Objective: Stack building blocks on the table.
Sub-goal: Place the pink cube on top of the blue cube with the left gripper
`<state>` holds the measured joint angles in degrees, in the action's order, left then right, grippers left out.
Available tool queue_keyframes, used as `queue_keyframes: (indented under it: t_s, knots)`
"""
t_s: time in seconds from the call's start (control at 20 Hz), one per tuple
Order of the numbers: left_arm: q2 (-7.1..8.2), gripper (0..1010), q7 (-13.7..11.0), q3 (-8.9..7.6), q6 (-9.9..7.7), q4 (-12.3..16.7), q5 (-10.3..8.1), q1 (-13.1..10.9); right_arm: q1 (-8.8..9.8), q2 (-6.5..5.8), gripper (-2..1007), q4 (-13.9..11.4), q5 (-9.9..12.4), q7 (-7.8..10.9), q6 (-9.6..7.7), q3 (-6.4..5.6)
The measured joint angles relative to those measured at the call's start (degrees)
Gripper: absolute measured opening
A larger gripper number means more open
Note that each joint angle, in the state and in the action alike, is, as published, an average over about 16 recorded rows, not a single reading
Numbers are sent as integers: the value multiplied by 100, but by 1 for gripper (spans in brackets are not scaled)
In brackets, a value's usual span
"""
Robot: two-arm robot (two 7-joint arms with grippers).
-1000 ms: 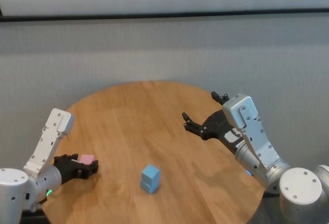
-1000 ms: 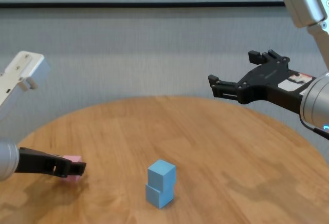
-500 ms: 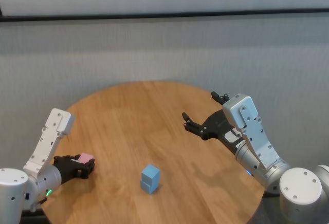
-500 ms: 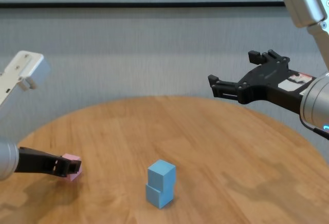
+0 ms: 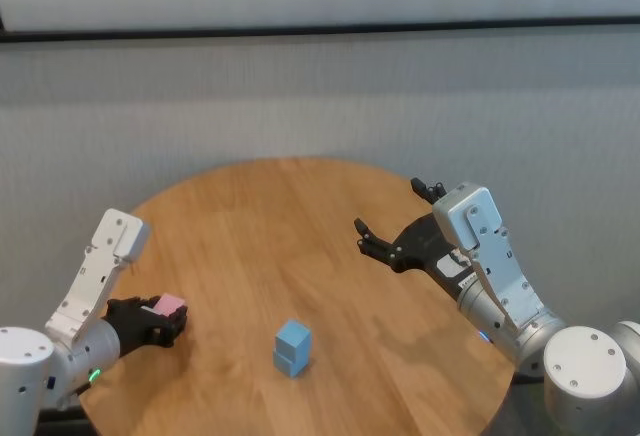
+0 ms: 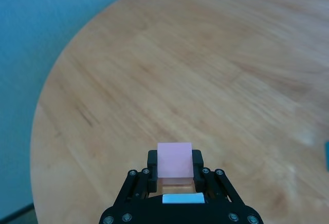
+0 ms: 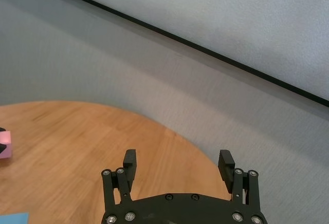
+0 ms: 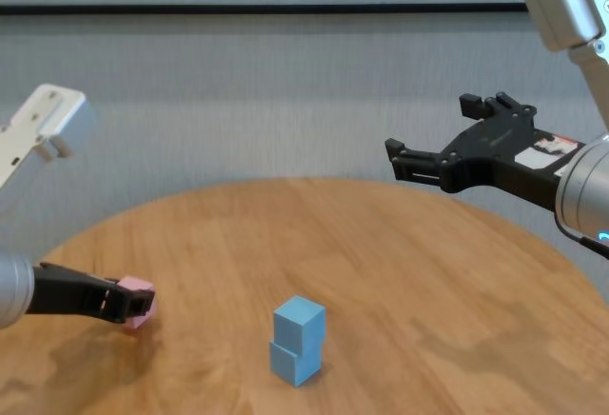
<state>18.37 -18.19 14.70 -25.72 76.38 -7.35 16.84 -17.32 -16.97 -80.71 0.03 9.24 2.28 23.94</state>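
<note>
**A:** Where is the pink block?

**B:** Low at the left of the head view. The left gripper [image 5: 165,318] has its two fingers clamped on opposite sides of the pink block [image 5: 168,306]. In the left wrist view the pink block [image 6: 175,160] sits square between the fingers, a flat face turned to the camera.

**A:** Is it on the wood?

**B:** In the chest view the block [image 8: 136,297] hangs just above the table [image 8: 400,272], tipped a little, one corner lower than the rest. It is a cube, so it has no long axis.

**A:** And the blue ones?

**B:** Stacked at lower centre of the head view: upper blue block [image 5: 292,337] on lower blue block [image 5: 287,361], well apart from the pink one. The upper one is turned slightly against the lower, so their edges do not line up.

**A:** The other arm?

**B:** The right gripper [image 5: 400,218] hovers at centre right of the frame above the table's far right side, fingers spread wide, holding nothing.
</note>
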Motion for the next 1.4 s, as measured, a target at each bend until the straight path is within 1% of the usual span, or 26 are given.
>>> queue_keyframes:
  t_s: [0.15, 0.45, 0.65, 0.85, 1.15, 1.4]
  knots:
    - [97, 392, -142, 61, 25, 197, 29, -34, 0, 0, 1005, 0, 0, 0, 0, 0]
    - [367, 392, -521, 260, 55, 719, 46, -96, 0, 0, 1005, 0, 0, 0, 0, 0]
    - [547, 392, -796, 426, 18, 1073, 22, -83, 0, 0, 1005, 0, 0, 0, 0, 0]
    - [709, 392, -1083, 629, -48, 1383, -21, -13, 0, 0, 1005, 0, 0, 0, 0, 0]
    - [866, 392, -1428, 918, -165, 1666, -91, 176, 0, 0, 1005, 0, 0, 0, 0, 0]
    - [938, 392, -1676, 1151, -267, 1720, -155, 374, 0, 0, 1004, 0, 0, 0, 0, 0]
